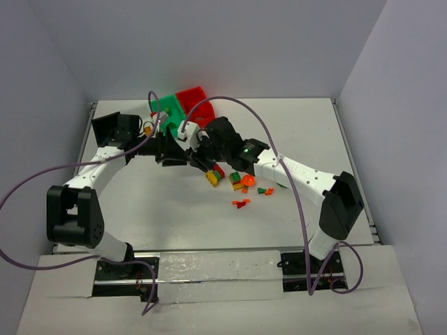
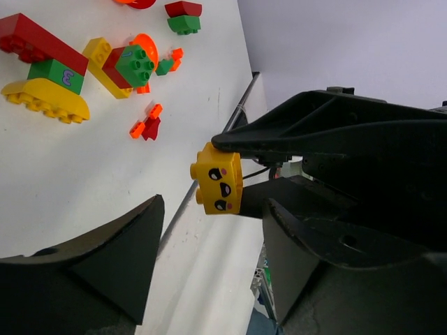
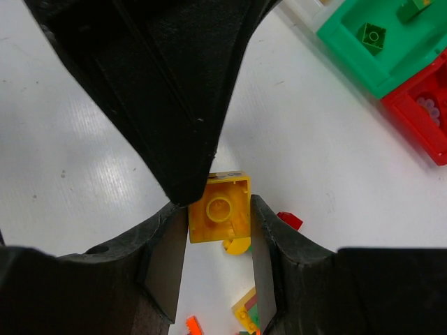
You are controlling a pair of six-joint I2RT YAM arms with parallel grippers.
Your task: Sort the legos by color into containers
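**Yellow brick held by one claw, just ahead of the other**

The yellow brick (image 3: pixel 219 213) is clamped in the air between the fingers of the right gripper (image 3: pixel 216 209), its hollow underside turned toward that wrist. The left gripper (image 2: pixel 213 204) is seen with its jaws wide apart and nothing between them. The brick lies straight ahead of them, just past the fingertips and centred on the gap. Its printed face is turned toward the left wrist and its studs to one side.

The right fingers are set above and below the brick in the left wrist view, so the left jaws' closing line crosses theirs — a hand-over is judged likely. Whether the left claw already touches the brick cannot be told.

The green bin (image 3: pixel 349 52) and red bin (image 3: pixel 412 122) stand side by side beyond; no bin for yellow can be made out.
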